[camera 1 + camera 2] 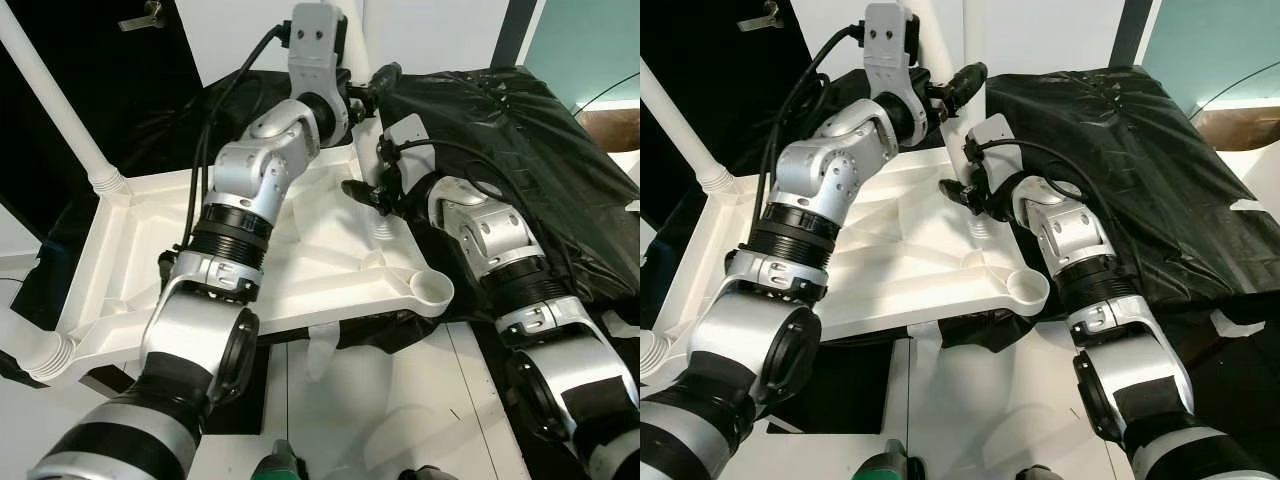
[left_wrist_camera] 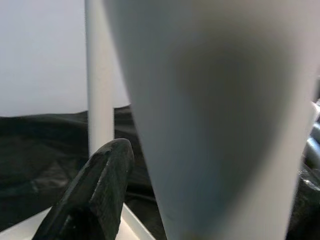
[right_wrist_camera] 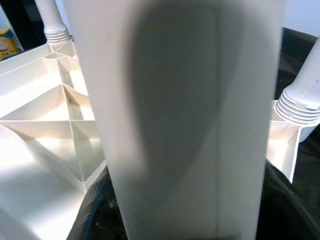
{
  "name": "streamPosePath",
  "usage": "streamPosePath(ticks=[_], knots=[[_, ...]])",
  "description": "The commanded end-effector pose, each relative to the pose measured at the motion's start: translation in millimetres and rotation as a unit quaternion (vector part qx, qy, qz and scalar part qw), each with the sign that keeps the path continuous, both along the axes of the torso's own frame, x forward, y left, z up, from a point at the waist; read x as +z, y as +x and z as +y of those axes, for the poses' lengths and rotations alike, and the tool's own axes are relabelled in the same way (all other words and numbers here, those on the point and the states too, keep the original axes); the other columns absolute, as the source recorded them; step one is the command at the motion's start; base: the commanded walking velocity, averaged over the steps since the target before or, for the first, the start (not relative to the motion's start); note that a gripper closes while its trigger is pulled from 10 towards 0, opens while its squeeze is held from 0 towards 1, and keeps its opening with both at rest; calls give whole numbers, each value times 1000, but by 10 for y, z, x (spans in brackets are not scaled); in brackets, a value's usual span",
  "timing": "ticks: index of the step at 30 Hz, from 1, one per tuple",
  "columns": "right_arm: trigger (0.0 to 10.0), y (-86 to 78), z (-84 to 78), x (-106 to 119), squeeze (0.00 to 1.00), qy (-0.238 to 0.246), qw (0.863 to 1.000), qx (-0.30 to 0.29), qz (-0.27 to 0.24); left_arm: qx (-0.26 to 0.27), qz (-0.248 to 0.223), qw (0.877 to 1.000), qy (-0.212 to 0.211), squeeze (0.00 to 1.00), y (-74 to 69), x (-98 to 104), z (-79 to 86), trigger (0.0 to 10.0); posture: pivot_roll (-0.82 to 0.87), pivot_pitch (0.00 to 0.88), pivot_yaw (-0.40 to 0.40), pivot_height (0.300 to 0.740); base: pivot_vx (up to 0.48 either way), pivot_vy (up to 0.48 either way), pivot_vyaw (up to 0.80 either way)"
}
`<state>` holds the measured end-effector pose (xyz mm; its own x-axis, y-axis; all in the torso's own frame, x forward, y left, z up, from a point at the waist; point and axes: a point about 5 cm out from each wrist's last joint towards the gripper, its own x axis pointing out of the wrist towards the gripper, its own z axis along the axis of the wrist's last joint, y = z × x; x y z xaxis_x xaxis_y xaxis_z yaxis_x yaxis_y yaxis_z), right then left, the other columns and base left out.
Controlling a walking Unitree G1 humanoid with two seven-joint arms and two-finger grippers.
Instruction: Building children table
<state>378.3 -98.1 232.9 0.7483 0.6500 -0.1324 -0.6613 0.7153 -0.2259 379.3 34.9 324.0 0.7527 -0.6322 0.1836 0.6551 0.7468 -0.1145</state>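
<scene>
A white plastic children's table top lies upside down, ribbed underside up. One white leg stands screwed in at its far left corner, and another leg is at the near left. The near right socket is empty. At the far right corner a further white leg stands, and another is held up close between black fingers; my right gripper is shut on it low down. Higher up, my left gripper is shut on the same leg, one finger pressed against it. My arms hide most of this leg in the eye views.
A black plastic sheet covers the raised surface on the right and runs under the table top. A cardboard box sits at the far right. White floor tiles lie in front of my body.
</scene>
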Motion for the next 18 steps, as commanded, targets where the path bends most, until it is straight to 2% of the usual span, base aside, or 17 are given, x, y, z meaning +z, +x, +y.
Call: streamPosePath(ticks=[1,6,17,18], knots=[[10000,-27,7,18,0,2,1000,14,-2,-188,-36,981,16,0,-139,51,-86,10000,25,23,53,740,0,0,0],[10000,-42,3,23,0,2,1000,22,-1,-222,-37,974,4,0,-165,57,-61,10000,20,26,55,740,0,0,0],[10000,-48,-40,17,0,3,1000,22,3,-245,-31,969,-30,0,-167,85,26,10000,17,28,58,740,0,0,0],[10000,-47,-48,16,0,3,1000,21,4,-247,-31,968,-36,0,-170,89,40,7725,17,30,57,740,0,0,0]])
